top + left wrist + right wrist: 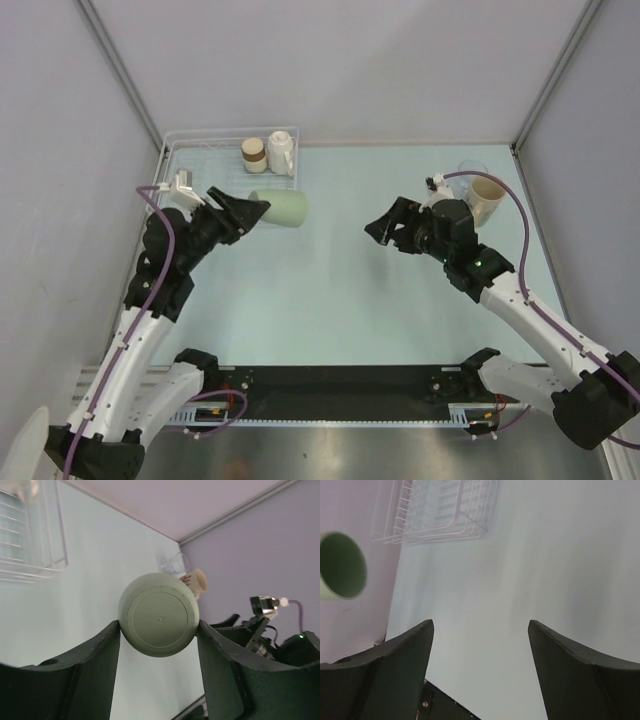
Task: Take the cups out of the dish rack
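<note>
left wrist view showed the left gripper closed partway around the green cup, held on its side with its base to the camera, just off the rack in the tabletop's far left corner. its mouth faced the right gripper, wide open and empty, probably for a handover, since the glass and beige cup stood near the far right corner. the brown cup and white cup sat in the rack.

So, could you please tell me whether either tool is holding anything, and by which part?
The left tool holds the pale green cup by its sides near the base, with the cup lying sideways. The right tool is open and holds nothing.
</note>
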### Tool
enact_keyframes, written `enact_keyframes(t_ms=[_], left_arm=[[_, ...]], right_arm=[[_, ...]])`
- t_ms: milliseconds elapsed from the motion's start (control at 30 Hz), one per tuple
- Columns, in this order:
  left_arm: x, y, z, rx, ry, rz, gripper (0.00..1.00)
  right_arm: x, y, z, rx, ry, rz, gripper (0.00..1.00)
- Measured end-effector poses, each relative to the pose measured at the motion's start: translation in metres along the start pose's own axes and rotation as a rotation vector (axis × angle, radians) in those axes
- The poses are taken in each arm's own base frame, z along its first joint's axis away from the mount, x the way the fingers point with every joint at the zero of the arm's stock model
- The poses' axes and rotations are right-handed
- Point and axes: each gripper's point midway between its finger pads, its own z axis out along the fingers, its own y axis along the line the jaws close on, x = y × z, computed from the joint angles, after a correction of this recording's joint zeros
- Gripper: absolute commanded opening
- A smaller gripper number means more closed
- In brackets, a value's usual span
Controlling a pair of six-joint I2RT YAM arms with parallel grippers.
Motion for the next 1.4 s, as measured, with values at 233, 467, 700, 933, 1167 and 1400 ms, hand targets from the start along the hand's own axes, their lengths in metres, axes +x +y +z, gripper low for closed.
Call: enact_keyframes(t_ms=[233, 467, 700, 933, 1167, 1400], left_arm=[[0.037, 0.002, 0.002, 0.168, 0.049, -0.130, 0.00], [0.047, -0.005, 0.025, 0.268, 0.094, -0.173, 0.00], [0.062, -0.004, 0.049, 0.309, 0.169, -0.205, 0.00], [0.065, -0.013, 0.052, 0.364, 0.201, -0.213, 0.00], [0.068, -0.025, 0.051, 0.411, 0.225, -0.219, 0.00], [0.073, -0.033, 0.048, 0.436, 0.245, -0.223, 0.01]], right_arm=[[-0.011, 0.016, -0.004, -0.181, -0.046, 0.114, 0.81], [-0.024, 0.046, -0.011, -0.362, -0.083, 0.170, 0.81], [-0.035, 0.073, -0.007, -0.512, -0.087, 0.238, 0.80], [-0.040, 0.092, 0.002, -0.612, -0.081, 0.294, 0.79], [-0.025, 0.106, 0.019, -0.679, -0.020, 0.350, 0.78], [-0.014, 0.126, 0.029, -0.740, 0.030, 0.357, 0.34]])
